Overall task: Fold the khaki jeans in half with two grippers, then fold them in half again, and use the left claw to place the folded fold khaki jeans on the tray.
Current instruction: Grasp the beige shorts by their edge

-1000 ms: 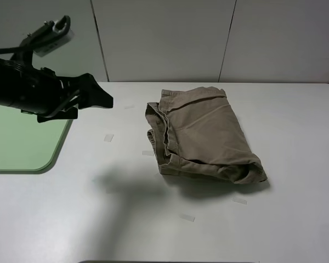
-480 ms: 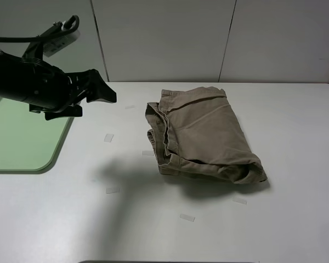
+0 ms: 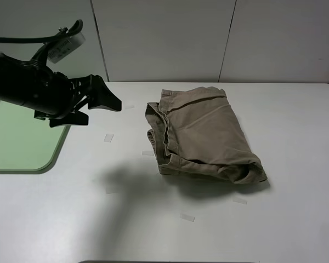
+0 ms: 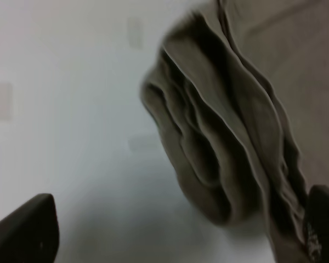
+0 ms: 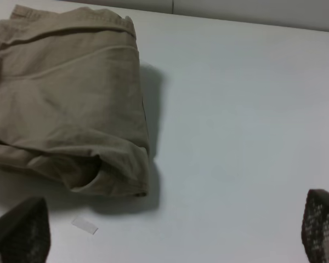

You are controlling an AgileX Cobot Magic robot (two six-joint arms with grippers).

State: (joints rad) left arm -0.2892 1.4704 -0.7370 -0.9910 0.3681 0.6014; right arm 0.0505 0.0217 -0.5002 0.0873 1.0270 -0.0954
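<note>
- I see the khaki jeans [image 3: 203, 134] folded mid-frame on the surface [image 3: 153, 224], long axis running upper left to lower right, layered edges facing left.
- My left gripper [image 3: 103, 113] hovers upper left, spread, empty.
- My right gripper [image 5: 170, 227] is spread wide, empty.

High camera looks down over the table [image 3: 263, 230]; left wrist camera hugs the khaki jeans [image 3: 203, 134], right wrist sits farther back, and all three share them.

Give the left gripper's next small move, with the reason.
Probably ease the open left gripper forward and down onto the khaki jeans at the stacked edge facing it: they lie folded on the table, ungripped, not yet on the tray.
</note>
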